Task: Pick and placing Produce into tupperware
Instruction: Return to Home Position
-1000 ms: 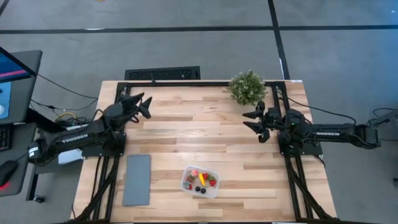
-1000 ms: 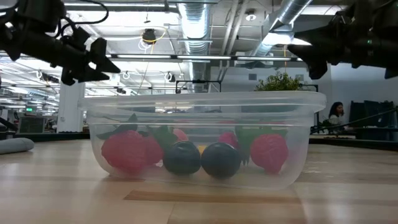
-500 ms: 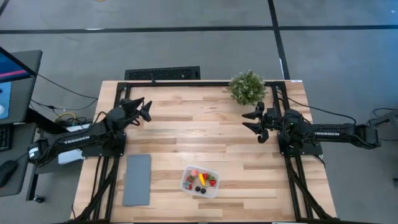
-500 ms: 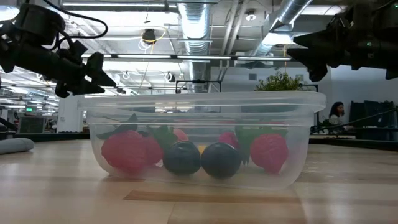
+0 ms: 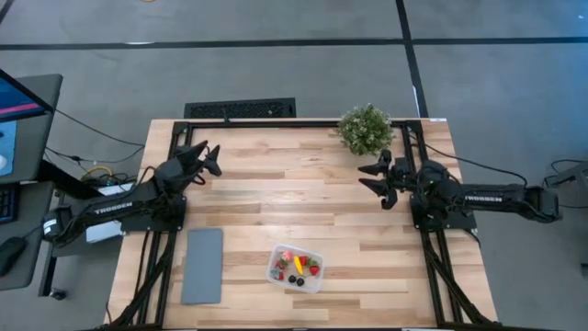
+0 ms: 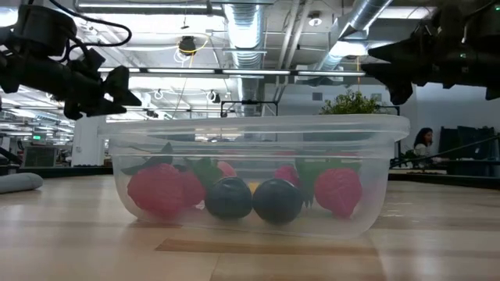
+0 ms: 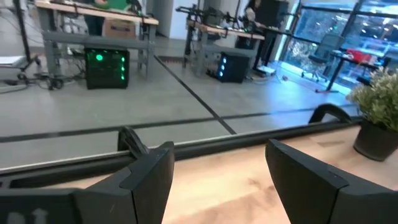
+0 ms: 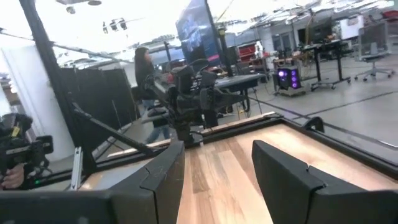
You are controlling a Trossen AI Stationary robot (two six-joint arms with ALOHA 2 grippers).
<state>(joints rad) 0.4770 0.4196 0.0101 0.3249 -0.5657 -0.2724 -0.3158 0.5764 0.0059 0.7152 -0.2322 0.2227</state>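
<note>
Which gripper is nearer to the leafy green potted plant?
Right. The right gripper, jaws open, hangs close beside the leafy green potted plant; the left gripper, jaws open too, is far off across the light wooden table, at its left side.

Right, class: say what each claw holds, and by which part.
Nothing: the left claw and the right claw are both open and empty.

"TROSSEN", probably, on left arm (image 5: pixel 115 208) and right arm (image 5: pixel 487 195)

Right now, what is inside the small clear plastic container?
Red toy strawberries, two dark round berries, one yellow piece. In the low view the berries mostly hide it.
</note>
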